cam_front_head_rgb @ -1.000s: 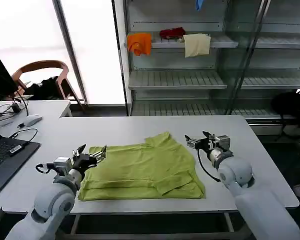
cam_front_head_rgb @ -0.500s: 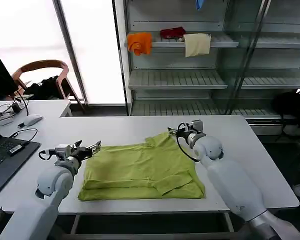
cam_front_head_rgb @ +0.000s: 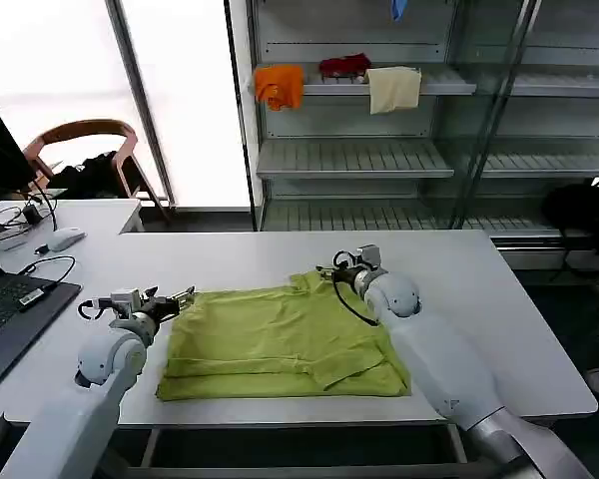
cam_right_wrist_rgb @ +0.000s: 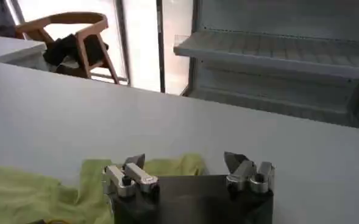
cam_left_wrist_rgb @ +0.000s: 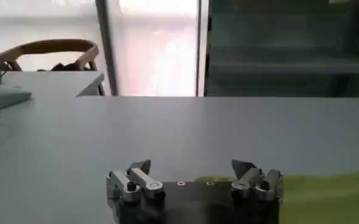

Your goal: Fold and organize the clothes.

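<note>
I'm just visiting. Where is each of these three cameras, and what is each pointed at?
Head view: on the robot's head, looking down over the white table at the T-shirt, both arms, left tool and right tool.
Left wrist view: behind the left tool, open, at the T-shirt's far edge, facing the window.
Right wrist view: behind the right tool, open, over the T-shirt, facing shelves.
Shared: T-shirt, table.

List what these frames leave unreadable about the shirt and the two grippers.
- T-shirt, head view: folded, so its underside layers and any label are hidden by its own fabric.
- Left gripper, left wrist view: open at the shirt's edge; contact with the cloth is cut off by the picture's edge.
- Right gripper, right wrist view: open over the collar end; the gripper body hides the fabric beneath.
</note>
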{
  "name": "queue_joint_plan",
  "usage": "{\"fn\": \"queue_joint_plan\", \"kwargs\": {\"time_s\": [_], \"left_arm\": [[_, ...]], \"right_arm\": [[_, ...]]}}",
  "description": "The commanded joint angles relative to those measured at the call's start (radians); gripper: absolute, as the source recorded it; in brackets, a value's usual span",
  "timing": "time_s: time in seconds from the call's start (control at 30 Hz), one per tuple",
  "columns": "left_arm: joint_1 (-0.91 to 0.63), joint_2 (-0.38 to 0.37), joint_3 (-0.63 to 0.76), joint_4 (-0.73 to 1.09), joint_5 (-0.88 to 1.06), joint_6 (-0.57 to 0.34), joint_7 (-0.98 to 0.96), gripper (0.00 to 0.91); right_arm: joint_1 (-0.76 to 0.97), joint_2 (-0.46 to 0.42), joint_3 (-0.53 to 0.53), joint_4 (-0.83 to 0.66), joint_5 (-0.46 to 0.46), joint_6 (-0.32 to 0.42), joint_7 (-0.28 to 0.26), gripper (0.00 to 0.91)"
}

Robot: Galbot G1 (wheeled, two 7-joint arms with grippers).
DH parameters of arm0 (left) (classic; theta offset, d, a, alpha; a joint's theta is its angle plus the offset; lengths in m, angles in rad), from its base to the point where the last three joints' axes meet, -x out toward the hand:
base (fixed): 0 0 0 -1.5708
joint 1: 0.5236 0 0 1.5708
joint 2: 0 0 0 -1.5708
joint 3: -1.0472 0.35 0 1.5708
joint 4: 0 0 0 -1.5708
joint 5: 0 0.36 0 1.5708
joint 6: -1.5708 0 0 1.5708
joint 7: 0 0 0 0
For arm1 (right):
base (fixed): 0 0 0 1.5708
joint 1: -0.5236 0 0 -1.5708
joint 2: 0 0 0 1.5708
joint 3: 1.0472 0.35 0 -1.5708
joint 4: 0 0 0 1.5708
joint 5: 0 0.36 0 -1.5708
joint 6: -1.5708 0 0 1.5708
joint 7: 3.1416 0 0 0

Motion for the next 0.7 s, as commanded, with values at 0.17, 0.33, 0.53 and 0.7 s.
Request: {"fn": "queue_joint_plan", "kwargs": {"time_s": [0.17,0.33,0.53,0.7], "left_arm": [[-0.008,-0.017,0.011,0.059,0.010,0.001,0.019,0.534],[-0.006,-0.028,0.010,0.067,0.008,0.000,0.034,0.091],[0.004,-0.032,0.011,0.069,0.014,0.000,0.052,0.010],[0.009,-0.027,0.010,0.057,0.024,-0.001,0.066,0.000]], "right_arm": [[-0.006,0.015,-0.007,-0.028,-0.021,0.001,-0.020,0.907],[-0.016,0.016,-0.007,-0.031,-0.035,0.001,-0.029,0.595],[-0.027,0.014,-0.006,-0.029,-0.046,0.002,-0.035,0.242],[-0.033,0.007,-0.008,-0.012,-0.053,0.002,-0.038,0.000]]}}
